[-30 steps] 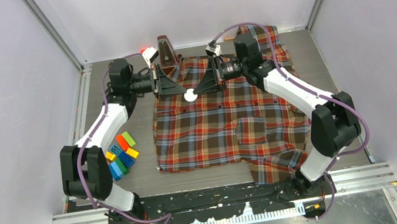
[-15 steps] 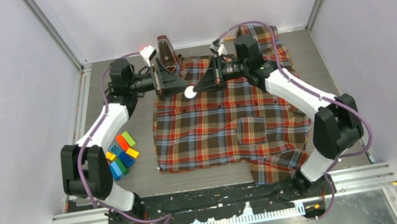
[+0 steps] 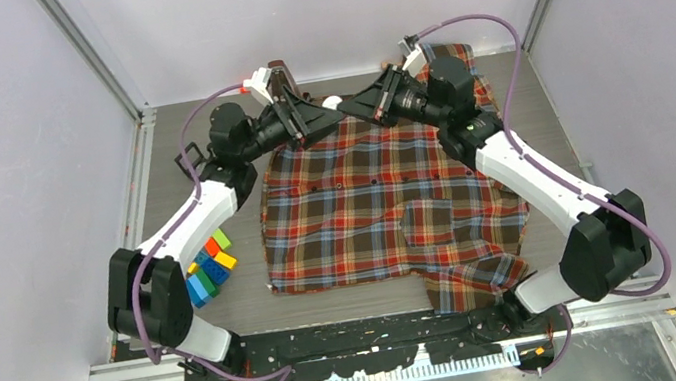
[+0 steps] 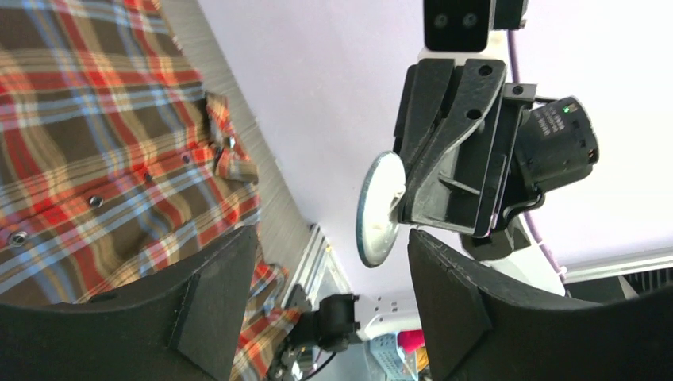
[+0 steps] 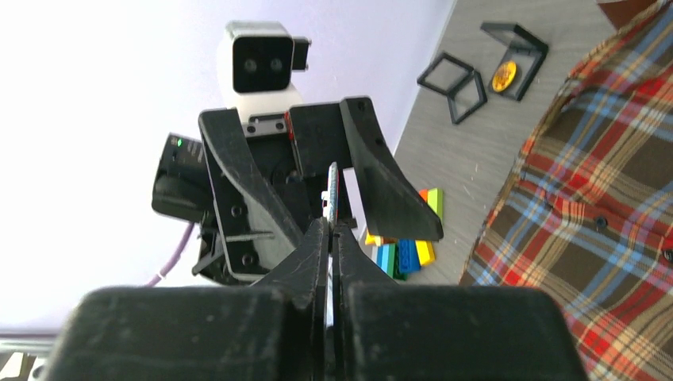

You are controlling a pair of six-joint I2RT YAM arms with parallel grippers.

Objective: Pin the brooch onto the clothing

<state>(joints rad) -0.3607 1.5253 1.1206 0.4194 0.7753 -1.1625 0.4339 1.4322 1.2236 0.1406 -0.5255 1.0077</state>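
The brooch [image 3: 332,102], a white round disc, hangs in the air above the clothing [image 3: 385,194], a plaid shirt lying flat on the table. My right gripper [image 5: 330,225] is shut on the brooch [image 5: 332,190], which shows edge-on between its fingertips. In the left wrist view the brooch [image 4: 379,208] sticks out of the right gripper [image 4: 403,202]. My left gripper [image 4: 329,238] faces it, open, with its fingers on either side of the disc and apart from it. The shirt [image 4: 87,159] lies below.
Several coloured toy blocks [image 3: 207,268] sit left of the shirt, near the left arm. Black open square cases [image 5: 452,75], one holding an orange disc [image 5: 508,75], lie on the table left of the shirt. Walls stand close on three sides.
The left gripper has opened and let go of the brooch, which stays in the shut right gripper. Both grippers have risen and moved toward the back wall.
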